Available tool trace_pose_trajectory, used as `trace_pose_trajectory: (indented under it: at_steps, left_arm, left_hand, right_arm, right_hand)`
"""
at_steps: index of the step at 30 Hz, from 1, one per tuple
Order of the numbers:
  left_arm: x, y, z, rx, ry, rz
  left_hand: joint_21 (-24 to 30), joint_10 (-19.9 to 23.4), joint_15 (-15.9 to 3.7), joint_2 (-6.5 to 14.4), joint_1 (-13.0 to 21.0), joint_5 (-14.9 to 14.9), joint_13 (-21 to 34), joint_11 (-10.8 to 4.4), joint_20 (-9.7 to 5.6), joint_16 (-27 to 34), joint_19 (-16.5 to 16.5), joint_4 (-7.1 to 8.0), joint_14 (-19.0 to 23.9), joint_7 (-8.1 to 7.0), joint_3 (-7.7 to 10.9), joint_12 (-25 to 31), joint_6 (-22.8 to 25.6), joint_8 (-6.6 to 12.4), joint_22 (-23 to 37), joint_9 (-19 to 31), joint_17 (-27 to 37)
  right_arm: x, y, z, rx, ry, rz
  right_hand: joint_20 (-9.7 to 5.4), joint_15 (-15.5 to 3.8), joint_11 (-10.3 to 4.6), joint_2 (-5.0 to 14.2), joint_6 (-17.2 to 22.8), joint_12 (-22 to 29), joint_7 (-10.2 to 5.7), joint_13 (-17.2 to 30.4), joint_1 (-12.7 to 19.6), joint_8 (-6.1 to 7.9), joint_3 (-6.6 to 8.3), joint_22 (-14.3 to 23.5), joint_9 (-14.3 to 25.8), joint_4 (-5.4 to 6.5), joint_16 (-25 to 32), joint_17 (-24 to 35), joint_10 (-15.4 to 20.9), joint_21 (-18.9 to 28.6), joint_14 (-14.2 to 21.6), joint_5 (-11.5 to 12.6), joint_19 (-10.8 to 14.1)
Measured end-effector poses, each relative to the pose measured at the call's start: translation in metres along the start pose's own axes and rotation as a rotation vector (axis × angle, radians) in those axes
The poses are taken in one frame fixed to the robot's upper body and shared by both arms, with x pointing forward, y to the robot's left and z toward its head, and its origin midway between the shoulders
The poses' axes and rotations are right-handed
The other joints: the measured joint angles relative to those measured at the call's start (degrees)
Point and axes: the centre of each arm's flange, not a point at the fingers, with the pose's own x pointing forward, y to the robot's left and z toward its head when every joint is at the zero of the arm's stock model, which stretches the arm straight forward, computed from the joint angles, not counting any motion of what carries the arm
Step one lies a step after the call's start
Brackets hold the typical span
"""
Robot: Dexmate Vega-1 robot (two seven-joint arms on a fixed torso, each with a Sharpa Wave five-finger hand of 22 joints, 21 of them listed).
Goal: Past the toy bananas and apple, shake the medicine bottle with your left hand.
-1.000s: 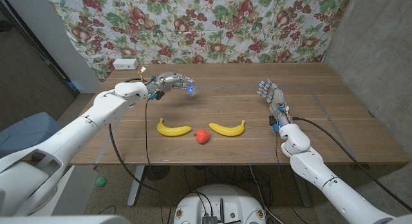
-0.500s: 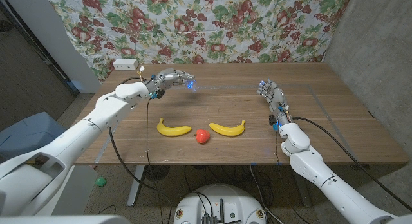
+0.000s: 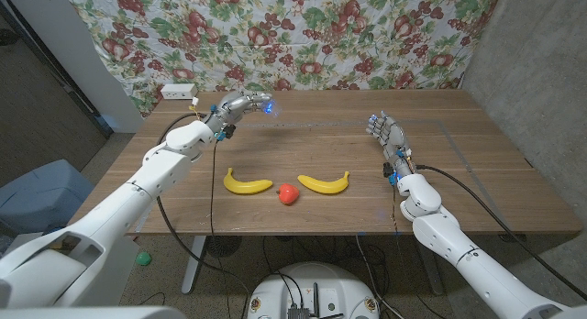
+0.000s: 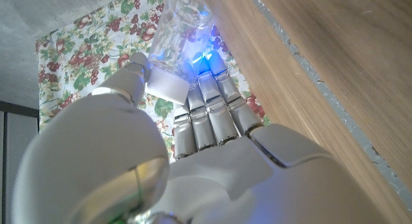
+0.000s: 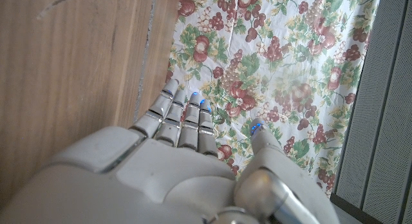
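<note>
Wooden table (image 3: 477,172) fills mid-frame, the left hand (image 3: 240,104) at upper left gripping the clear medicine bottle (image 4: 179,32) in its fingers, the right hand (image 3: 385,134) right of centre with fingers spread holding nothing, bananas (image 3: 248,182) and apple (image 3: 288,194) lower centre.

Obstacles sit in one row mid desk (image 3: 477,172), near the front edge: banana (image 3: 247,182), apple (image 3: 288,194) touching nothing, second banana (image 3: 324,182). Small gaps betw. them. Bare wood behind the row to the floral cloth (image 3: 367,35), w/ a white power strip (image 3: 178,92) at the back left corner. Right hand (image 3: 386,134) stands right of the row.
</note>
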Motion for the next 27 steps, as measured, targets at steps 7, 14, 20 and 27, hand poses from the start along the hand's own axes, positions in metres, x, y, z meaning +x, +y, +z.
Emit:
trace_pose_trajectory:
  at_steps: [7,14,20,27]
  left_arm:
    - [-0.0029,0.0008,-0.001,-0.023,-0.02,0.036]
    - [-0.0034,0.0015,-0.0008,-0.01,-0.019,0.045]
    - [-0.0012,-0.0013,0.0001,0.063,0.001,0.033]
    - [0.0029,-0.0058,0.0021,0.159,0.043,0.0]
  left_hand:
    - [0.0,0.0,-0.03,-0.03,0.03,-0.01,0.03,0.0,-0.1,0.0,-0.11,-0.06,0.03,0.0,-0.09,0.0,0.0,-0.24,0.0,0.0,0.01]
    - [0.44,0.0,-0.03,-0.09,0.09,-0.01,0.03,0.0,-0.09,0.0,-0.1,-0.06,0.04,0.0,-0.1,-0.01,0.0,-0.45,0.0,0.0,0.01]
    - [0.44,0.0,-0.03,-0.31,0.3,-0.01,0.02,0.0,-0.09,-0.01,-0.1,-0.05,0.04,0.0,-0.11,-0.01,0.0,-0.46,0.01,0.0,0.0]
    - [0.84,0.39,-0.21,-0.67,0.67,-0.07,0.01,-0.4,-0.09,-0.17,-0.1,-0.14,0.36,-0.3,-0.32,-0.02,1.3,-0.66,0.01,0.3,-0.04]
  right_arm:
    - [0.0009,-0.0003,-0.0005,0.0,0.001,0.0]
    - [0.0014,-0.0006,-0.0008,0.0,0.002,-0.001]
    - [0.0013,-0.0009,-0.0011,0.0,0.003,-0.001]
    - [0.0013,-0.0013,-0.0015,0.001,0.004,-0.003]
  right_hand:
    - [0.0,0.0,0.0,0.3,0.0,0.0,0.0,0.0,-0.3,0.0,0.0,0.0,0.0,0.0,0.0,0.0,0.0,0.0,0.0,0.0,0.0]
    - [0.0,0.0,0.0,0.3,0.0,0.0,0.0,0.0,-0.3,0.0,0.0,0.0,0.0,0.0,0.0,0.0,0.0,0.0,0.0,0.0,0.0]
    - [0.0,0.0,0.0,0.3,0.0,0.0,0.0,0.0,-0.3,0.0,0.0,-0.01,0.0,0.0,0.0,0.01,0.0,0.0,0.0,0.0,0.0]
    - [0.0,0.0,0.0,0.3,0.0,0.0,0.0,0.0,-0.3,0.0,0.0,-0.01,0.0,0.0,0.0,0.01,0.0,-0.45,0.0,0.0,0.0]
